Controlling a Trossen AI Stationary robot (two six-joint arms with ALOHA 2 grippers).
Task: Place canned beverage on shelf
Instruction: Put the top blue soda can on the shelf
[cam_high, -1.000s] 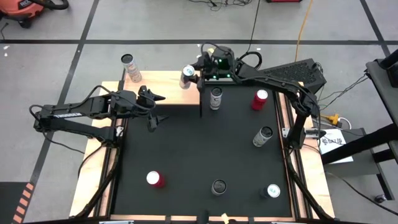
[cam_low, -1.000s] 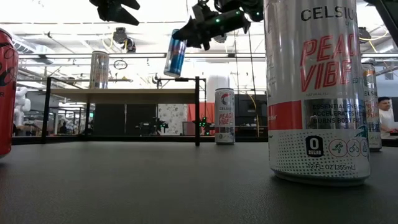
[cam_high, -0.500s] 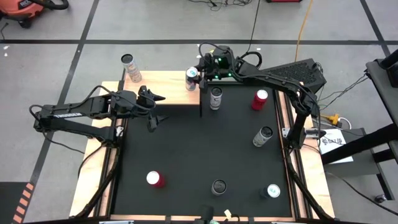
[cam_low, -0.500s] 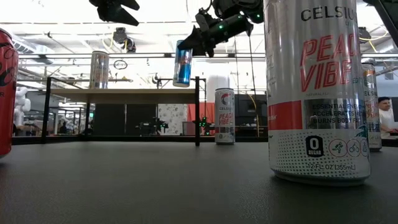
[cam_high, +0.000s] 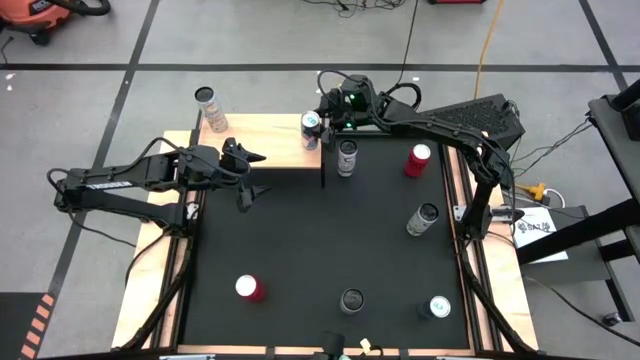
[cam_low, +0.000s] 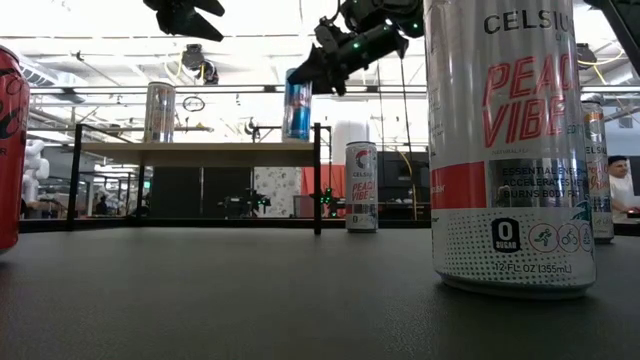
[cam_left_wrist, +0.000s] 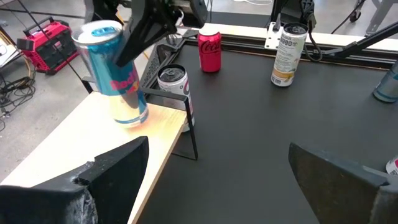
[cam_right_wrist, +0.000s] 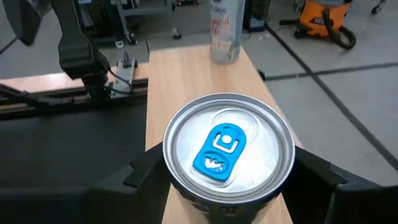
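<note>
low view | right gripper (cam_low: 318, 68) tilted down, fingers around blue can (cam_low: 296, 104) upright on shelf (cam_low: 200, 147)

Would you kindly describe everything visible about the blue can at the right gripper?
The blue can is a slim blue-and-silver aluminium can with red lettering, a silver lid and a blue pull tab, unopened. It stands upright at the right end of the shelf, its base seemingly on the pale wood board. The right gripper brackets its upper part, one finger either side; whether they still press it is unclear.

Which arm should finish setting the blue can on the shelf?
Right. The right gripper is around the blue can standing on the shelf; the left gripper hangs open, apart.
</note>
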